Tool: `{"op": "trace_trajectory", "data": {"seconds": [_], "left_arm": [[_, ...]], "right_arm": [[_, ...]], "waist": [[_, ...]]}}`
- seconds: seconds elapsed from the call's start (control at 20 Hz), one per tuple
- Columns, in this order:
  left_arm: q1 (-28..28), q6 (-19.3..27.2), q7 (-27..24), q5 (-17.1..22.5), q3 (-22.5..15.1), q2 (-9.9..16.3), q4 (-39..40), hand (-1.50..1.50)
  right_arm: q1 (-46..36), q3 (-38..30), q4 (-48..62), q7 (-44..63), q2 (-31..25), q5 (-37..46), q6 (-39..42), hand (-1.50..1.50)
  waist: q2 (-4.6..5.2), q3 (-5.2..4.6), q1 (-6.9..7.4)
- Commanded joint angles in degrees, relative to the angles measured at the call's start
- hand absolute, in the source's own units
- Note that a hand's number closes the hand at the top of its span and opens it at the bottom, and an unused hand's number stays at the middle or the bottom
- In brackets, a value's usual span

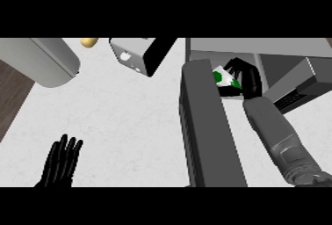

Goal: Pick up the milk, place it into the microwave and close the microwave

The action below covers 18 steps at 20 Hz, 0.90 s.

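Observation:
The milk [225, 78] is a white carton with green marks, seen just past the top edge of the open microwave door [207, 132]. My right hand [247, 75] is curled round it from the right, inside the mouth of the microwave [259, 46]; its grey forearm runs down to the lower right. Most of the carton is hidden by the door and the fingers. Whether it rests on the microwave floor I cannot tell. My left hand [62, 162] rests open at the lower left, fingers up.
The dark door juts toward me across the white counter [123, 118]. A grey rounded appliance [45, 59] lies at the upper left, a toaster-like grey and black box [139, 55] at top centre, a small yellow object [89, 41] beside it.

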Motion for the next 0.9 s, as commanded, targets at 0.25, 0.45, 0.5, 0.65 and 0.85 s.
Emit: {"op": "trace_trajectory", "data": {"seconds": [0.25, 0.45, 0.5, 0.65, 0.85], "left_arm": [[0.25, 1.7, 0.82, -5.0, -0.24, 1.82, 2.4, -1.5], [-0.73, 1.83, 0.81, -6.05, -1.17, 1.39, 2.71, -1.5], [-1.52, 0.86, 1.38, -4.48, 1.17, 2.97, 1.98, -1.5], [-0.86, 1.25, 0.29, -6.02, -0.74, 1.85, 2.78, -1.5], [-2.0, 2.44, 2.26, -6.85, -1.11, 1.59, 1.03, -1.5]], "right_arm": [[-4.39, -0.42, 3.88, 4.23, -3.02, 2.23, -13.27, 1.5], [-6.06, 1.18, 5.92, 5.53, -4.13, 4.42, -14.98, -1.5], [-5.46, 2.01, 6.82, 5.84, -3.8, 5.42, -16.47, -1.5], [-6.93, 2.8, 7.89, 7.57, -4.71, 6.46, -16.33, -1.5], [-6.06, 3.64, 9.17, 7.23, -4.44, 7.32, -13.46, -1.5]], "waist": [[0.89, 0.09, 2.01], [1.46, 0.08, 3.23], [1.55, 0.08, 3.46], [1.57, 0.07, 3.95], [1.55, 0.16, 3.47]]}}
